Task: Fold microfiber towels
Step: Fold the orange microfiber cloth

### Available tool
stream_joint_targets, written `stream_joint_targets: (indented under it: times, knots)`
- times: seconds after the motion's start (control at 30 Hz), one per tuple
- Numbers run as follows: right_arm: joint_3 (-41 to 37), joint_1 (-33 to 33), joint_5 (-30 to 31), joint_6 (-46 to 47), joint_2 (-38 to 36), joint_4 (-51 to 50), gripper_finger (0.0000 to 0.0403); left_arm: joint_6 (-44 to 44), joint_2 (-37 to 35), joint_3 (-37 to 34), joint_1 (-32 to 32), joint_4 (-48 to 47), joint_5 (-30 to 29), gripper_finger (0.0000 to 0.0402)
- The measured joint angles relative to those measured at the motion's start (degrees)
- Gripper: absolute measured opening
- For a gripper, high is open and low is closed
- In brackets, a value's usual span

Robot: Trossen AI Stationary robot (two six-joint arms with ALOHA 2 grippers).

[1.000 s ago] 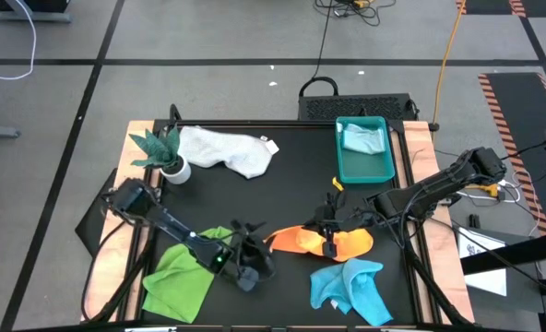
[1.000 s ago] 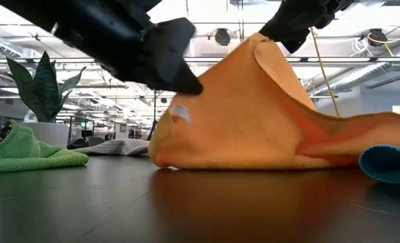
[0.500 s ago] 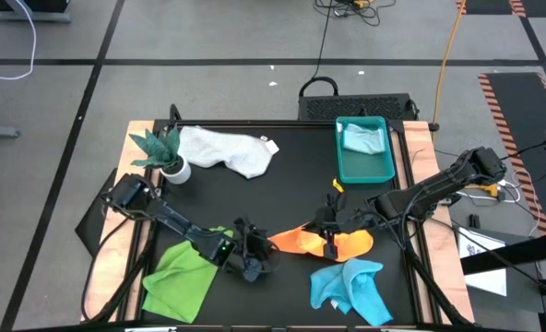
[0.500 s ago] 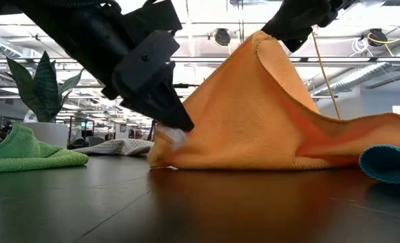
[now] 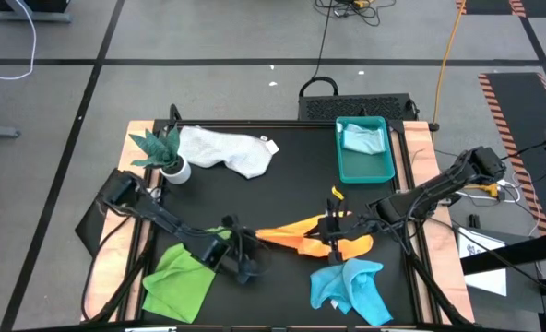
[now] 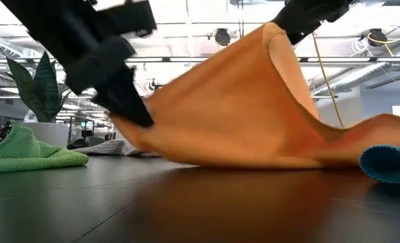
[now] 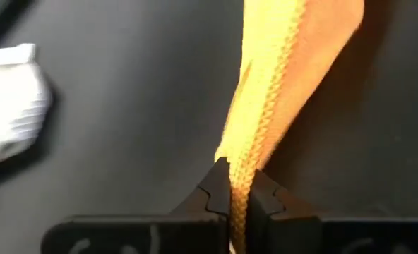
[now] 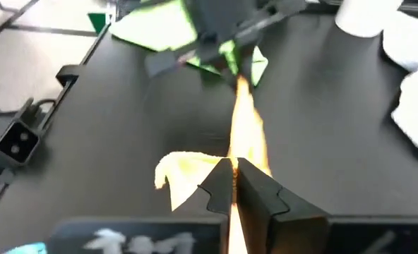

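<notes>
The orange towel [image 5: 305,235] stretches between my two grippers at the table's near middle. My left gripper [image 5: 252,242] is shut on its left end, and my right gripper [image 5: 334,227] is shut on a raised corner farther right. The towel's right part [image 6: 382,128] lies on the table beside the turquoise towel [image 5: 351,286]. A lime green towel [image 5: 181,277] lies flat at the near left. A white-grey towel [image 5: 227,149] lies at the far left. My left gripper pinches the orange towel's left edge [image 7: 241,173] between its two fingers, slanting down from the table's near left. That end [image 6: 146,118] hangs clear of the table. My right gripper pinches a corner of the towel [image 8: 237,156] between its two fingers, coming from the table's right and slanting down. It holds that corner [image 6: 274,34] high, and the edge between the two grippers is drawn straight.
A teal tray [image 5: 345,171] at the far right holds a pale blue towel [image 5: 363,138]. A small plant in a white pot [image 5: 165,155] stands at the far left. Bare black tabletop lies in the middle, between the white-grey towel and the orange one.
My left gripper has shut on the orange towel's left end, tipped, and drawn it up and toward the table's left. The bunched left end has come off the table and the towel has spread out between the grippers; its right part has stayed down.
</notes>
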Motion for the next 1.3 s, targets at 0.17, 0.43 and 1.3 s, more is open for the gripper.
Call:
stream_joint_targets:
  times: [0.17,0.43,1.3]
  knots:
    - [-4.57,-0.21,0.05,0.03,0.00,4.08,0.0041,-3.60,-5.22,-0.02,-2.13,-8.18,-1.90,0.0005]
    - [-6.72,0.85,2.93,6.09,0.07,3.99,0.0129,-4.47,-5.35,-0.06,-2.07,-7.32,-1.67,0.0015]
    - [15.99,3.77,1.91,13.47,37.57,10.54,0.0151,-2.88,-4.80,-0.07,2.45,-7.81,-3.50,0.0012]
